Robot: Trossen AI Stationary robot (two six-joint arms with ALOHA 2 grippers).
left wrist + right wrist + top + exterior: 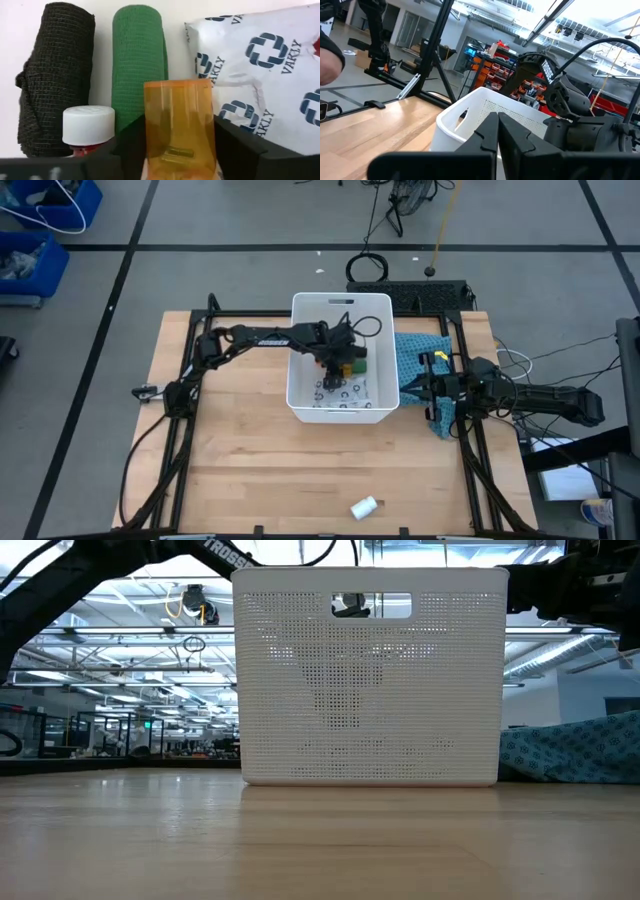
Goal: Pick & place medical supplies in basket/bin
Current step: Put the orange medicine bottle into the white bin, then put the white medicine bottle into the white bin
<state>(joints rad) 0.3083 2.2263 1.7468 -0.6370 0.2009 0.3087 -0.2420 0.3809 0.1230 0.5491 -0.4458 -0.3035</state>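
The white tub stands mid-table, and in the low view its perforated wall shows the handle slot. My left gripper reaches down inside the tub, opening around the orange bottle. Around the bottle on the tub floor lie the black roll, the green roll, the white dark-patterned packet and the red white-capped bottle. The white cylinder lies on its side on the table near the near edge. My right gripper is shut and empty, hovering over the teal cloth right of the tub. My left gripper has the orange bottle between its two fingers, one on each side of the lower body. The fingers come from above, pointing down into the tub. Whether the bottle's far end rests on the tub floor cannot be told.
The teal cloth lies bunched against the tub's right side. Blue bins stand on the floor beyond the table's far left corner. Bare wood stretches between the tub and the near edge. The arms' black frame rails run along both table sides.
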